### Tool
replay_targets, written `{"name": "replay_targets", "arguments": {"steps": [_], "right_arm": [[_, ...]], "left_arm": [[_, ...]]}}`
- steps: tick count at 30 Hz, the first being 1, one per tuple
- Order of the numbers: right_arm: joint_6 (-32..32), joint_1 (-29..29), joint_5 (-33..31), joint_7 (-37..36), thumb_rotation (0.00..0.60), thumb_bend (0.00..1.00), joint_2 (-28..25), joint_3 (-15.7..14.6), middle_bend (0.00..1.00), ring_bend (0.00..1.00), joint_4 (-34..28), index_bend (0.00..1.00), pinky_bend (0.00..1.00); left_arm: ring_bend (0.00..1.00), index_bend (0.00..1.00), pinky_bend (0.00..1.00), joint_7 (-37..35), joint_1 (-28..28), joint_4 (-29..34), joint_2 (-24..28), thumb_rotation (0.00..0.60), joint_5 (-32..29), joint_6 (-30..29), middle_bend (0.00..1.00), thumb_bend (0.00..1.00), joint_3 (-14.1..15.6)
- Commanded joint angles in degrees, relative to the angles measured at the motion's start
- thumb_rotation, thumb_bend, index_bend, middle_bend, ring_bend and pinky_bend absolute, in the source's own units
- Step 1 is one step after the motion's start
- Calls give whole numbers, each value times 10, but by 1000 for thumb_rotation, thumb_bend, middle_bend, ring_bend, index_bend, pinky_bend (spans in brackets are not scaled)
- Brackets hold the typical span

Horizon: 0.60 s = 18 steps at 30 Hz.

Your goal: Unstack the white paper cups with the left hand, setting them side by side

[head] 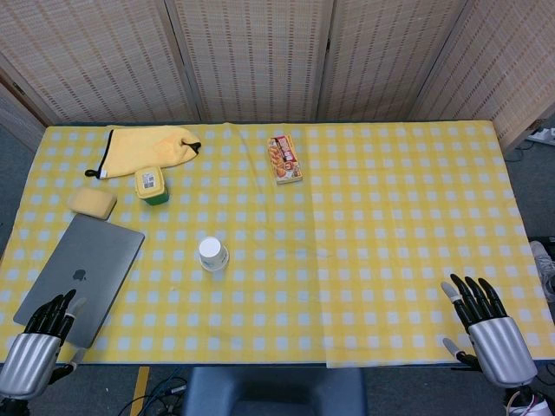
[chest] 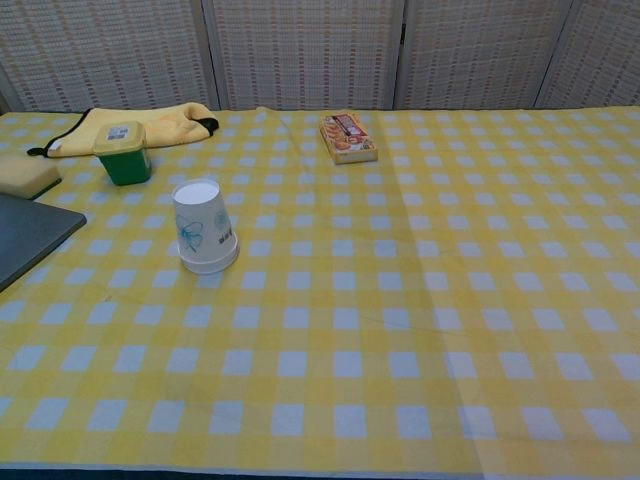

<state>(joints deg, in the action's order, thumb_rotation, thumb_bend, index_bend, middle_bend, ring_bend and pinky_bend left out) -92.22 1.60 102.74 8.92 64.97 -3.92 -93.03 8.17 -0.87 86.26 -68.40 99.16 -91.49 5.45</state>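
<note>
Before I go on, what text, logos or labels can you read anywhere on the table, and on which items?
No words are readable.
Laptop: a logo on the lid, no text.
Snack box: print too blurred to read.
Green container: lid label too small to read.
Paper cups: a blue drawing, no lettering.

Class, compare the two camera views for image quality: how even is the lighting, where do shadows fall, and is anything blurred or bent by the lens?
Head view: soft, even light, no glare; the yellow checked tablecloth bows slightly at its edges; both hands, left and right, stay sharp. Chest view: the upside-down white paper cups cast only a faint shadow at their base; the grey laptop is cropped by the frame edge.
</note>
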Motion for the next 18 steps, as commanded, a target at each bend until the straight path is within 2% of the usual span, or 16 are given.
{"name": "replay_targets", "arguments": {"steps": [1,10,15,18], "right_arm": [[0,-1,-1,0,600,189,0,1,0,0,1,0,0],[-5,1,5,-2,600,189,-1,-2,0,0,0,0,0],[-9,2,13,-8,600,189,-3,-5,0,0,2,0,0],[-11,1,15,-12,600,188,-5,-5,0,0,2,0,0]], "left_arm": [[0,68,157,1,-1,2,0,600,1,-1,0,296,1],[0,68,157,-7,7,12,8,600,13,4,0,296,4],[0,82,157,12,28,77,54,600,10,32,0,296,-2],[0,80,157,49,41,121,79,600,10,47,0,296,-9]]}}
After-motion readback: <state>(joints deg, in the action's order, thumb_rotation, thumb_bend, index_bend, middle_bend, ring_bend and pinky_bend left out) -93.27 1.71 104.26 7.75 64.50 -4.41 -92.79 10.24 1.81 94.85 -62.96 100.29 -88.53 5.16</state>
